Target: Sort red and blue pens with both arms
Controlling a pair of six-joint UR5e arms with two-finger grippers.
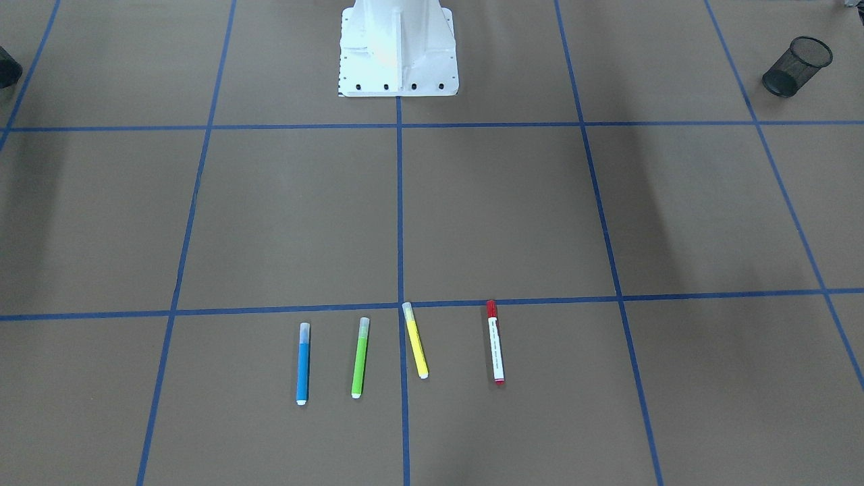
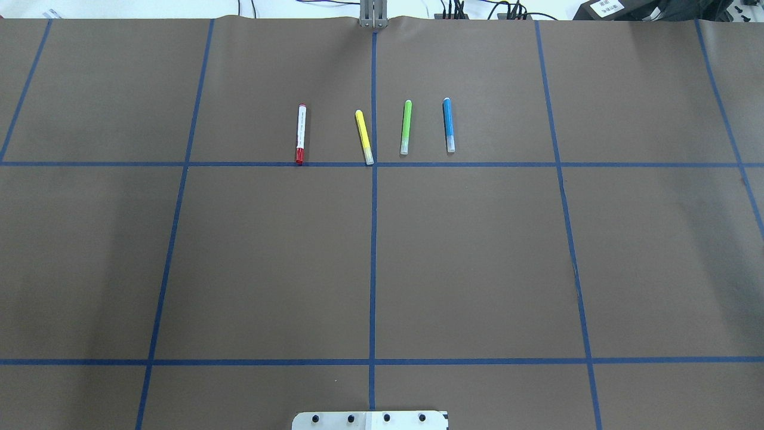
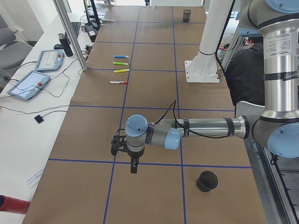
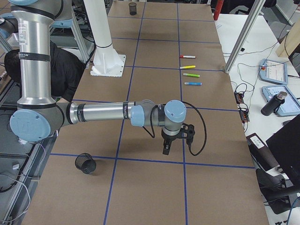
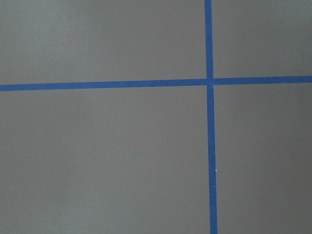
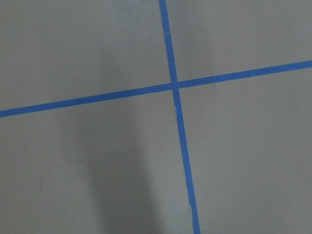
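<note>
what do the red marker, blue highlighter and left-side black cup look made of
Red marker: likely smooth plastic, white printed barrel, red cap.
Blue highlighter: probably plastic, blue barrel with a see-through cap.
Black cup: apparently matte wire mesh; a fine lattice shows on its wall.

No text is legible; print on the red marker (image 1: 495, 343) is too small.

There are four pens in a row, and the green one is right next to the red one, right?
Not quite. Four pens do lie in a row, but next to the red pen is the yellow pen, not the green pen. The green one lies between the yellow one and the blue pen. The overhead view shows it.
</note>
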